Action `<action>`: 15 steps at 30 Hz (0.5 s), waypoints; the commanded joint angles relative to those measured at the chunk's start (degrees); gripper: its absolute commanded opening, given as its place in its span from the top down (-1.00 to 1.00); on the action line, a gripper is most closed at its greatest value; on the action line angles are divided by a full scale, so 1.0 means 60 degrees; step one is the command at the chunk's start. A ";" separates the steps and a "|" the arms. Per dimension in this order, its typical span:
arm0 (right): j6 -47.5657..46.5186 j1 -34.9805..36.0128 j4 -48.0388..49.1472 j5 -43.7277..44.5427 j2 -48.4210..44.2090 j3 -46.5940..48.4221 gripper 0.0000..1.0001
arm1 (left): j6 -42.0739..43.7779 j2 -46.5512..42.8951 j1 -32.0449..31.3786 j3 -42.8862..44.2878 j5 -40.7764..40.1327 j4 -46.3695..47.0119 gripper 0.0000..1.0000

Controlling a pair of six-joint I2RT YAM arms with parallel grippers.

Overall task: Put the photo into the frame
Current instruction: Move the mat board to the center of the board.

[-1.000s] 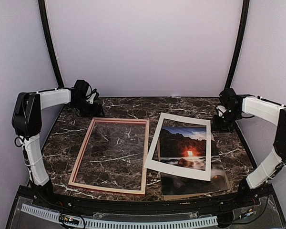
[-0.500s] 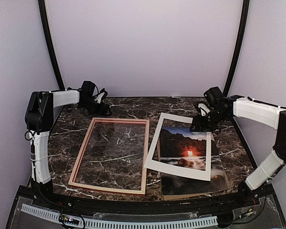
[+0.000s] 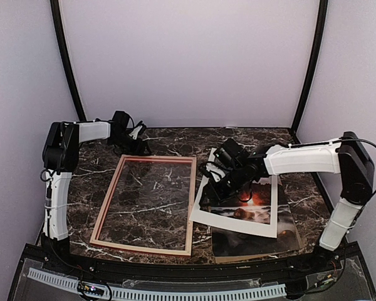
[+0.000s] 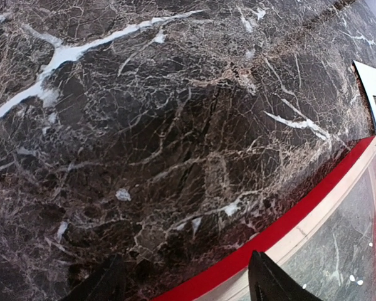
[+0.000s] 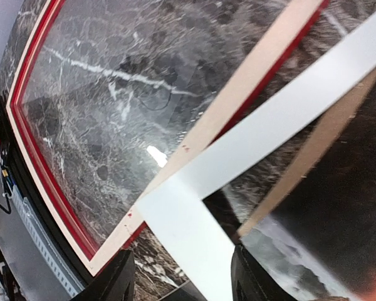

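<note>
There is one frame (image 3: pixel 140 246), lying toward the left edge of the tabletop (image 3: pixel 175 139). Toward the right edge lie three flat sheets, one of each kind: one white mat (image 3: pixel 237 221), one photo (image 3: pixel 258 202), and one brown backing board (image 5: pixel 313 147), only a strip showing. Two tools are over them: the left tool (image 3: pixel 135 142) and the right tool (image 3: pixel 215 183).

White links (image 3: pixel 301 158), black joints (image 3: pixel 357 168) (thin black cables (image 3: pixel 132 126)), dark fingers (image 4: pixel 272 283)

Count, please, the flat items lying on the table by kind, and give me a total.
frame: 1
mat: 1
photo: 1
board: 1
Total: 4
</note>
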 commanded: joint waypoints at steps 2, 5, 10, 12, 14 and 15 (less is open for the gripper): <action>0.0314 0.0970 0.0435 -0.0371 0.0586 0.0342 -0.05 | -0.0116 -0.0095 -0.0042 0.0122 -0.0367 -0.0534 -0.33; 0.0315 0.1453 0.0476 -0.0441 0.0629 0.0169 -0.03 | -0.0260 -0.0092 -0.0043 0.0008 -0.0562 -0.0579 -0.25; 0.0489 0.1754 0.0532 -0.0421 0.0693 -0.0408 -0.01 | -0.0557 -0.0126 -0.0035 -0.0204 -0.0974 -0.0752 -0.16; 0.0568 0.1753 0.0516 -0.0193 0.0710 -0.0672 0.00 | -0.0696 -0.0149 -0.0028 -0.0305 -0.1217 -0.0839 -0.15; 0.0602 0.1721 0.0448 0.0019 0.0784 -0.0863 0.00 | -0.0754 -0.0216 -0.0020 -0.0449 -0.1443 -0.0909 -0.14; 0.0626 0.1685 0.0404 0.0110 0.0843 -0.0939 0.00 | -0.0801 -0.0276 -0.0015 -0.0506 -0.1501 -0.0904 -0.13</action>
